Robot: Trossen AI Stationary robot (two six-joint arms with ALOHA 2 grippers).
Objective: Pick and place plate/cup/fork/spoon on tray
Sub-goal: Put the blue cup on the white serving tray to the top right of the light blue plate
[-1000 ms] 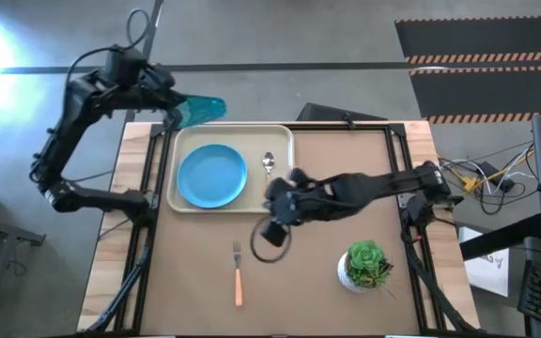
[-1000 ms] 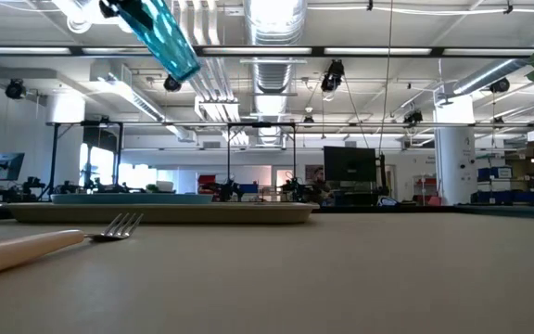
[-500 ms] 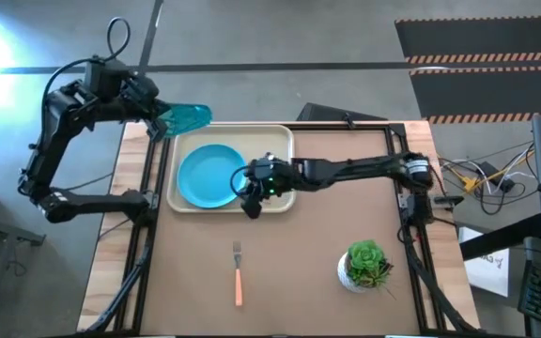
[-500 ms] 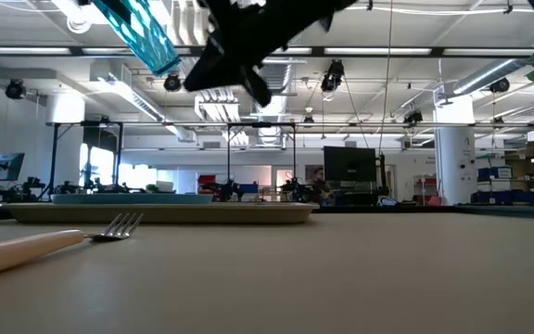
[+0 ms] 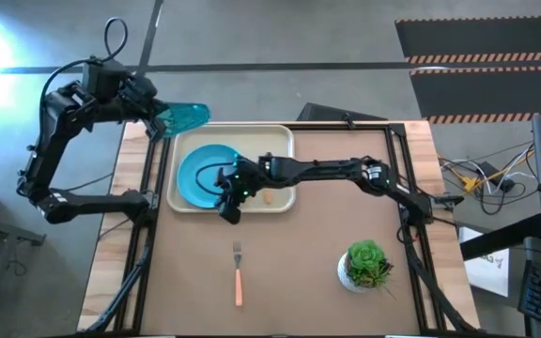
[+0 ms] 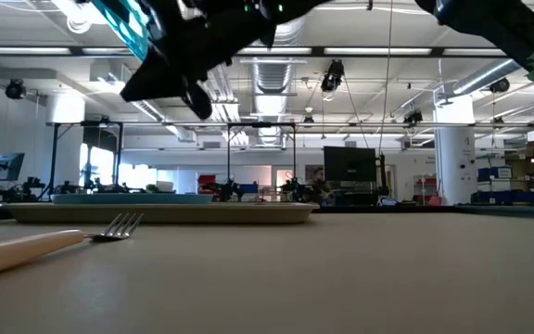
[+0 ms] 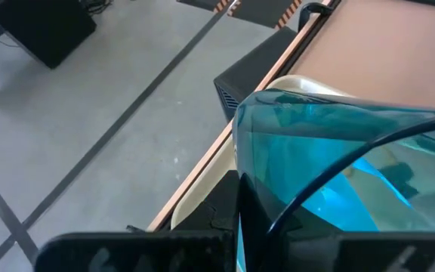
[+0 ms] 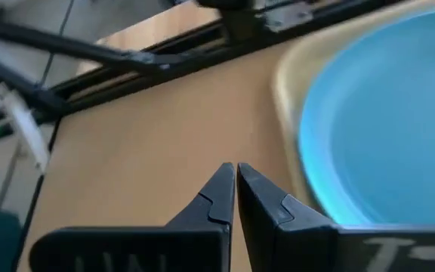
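My left claw [image 5: 162, 120] grasps the cup [image 5: 184, 115], holding it tilted in the air just past the far left corner of the tray [image 5: 283, 137]; in my left wrist view the teal cup [image 7: 338, 162] fills the space between my fingers. My right claw [image 5: 228, 193] is clenched with nothing in it, fingertips pressed together, hanging over the near edge of the tray beside the plate [image 5: 200, 174]. The plate lies flat on the tray's left half, just left of that claw. The fork [image 5: 238, 273] lies on the desk [image 5: 308, 263] near the front, well apart from both claws, tines pointing toward the tray.
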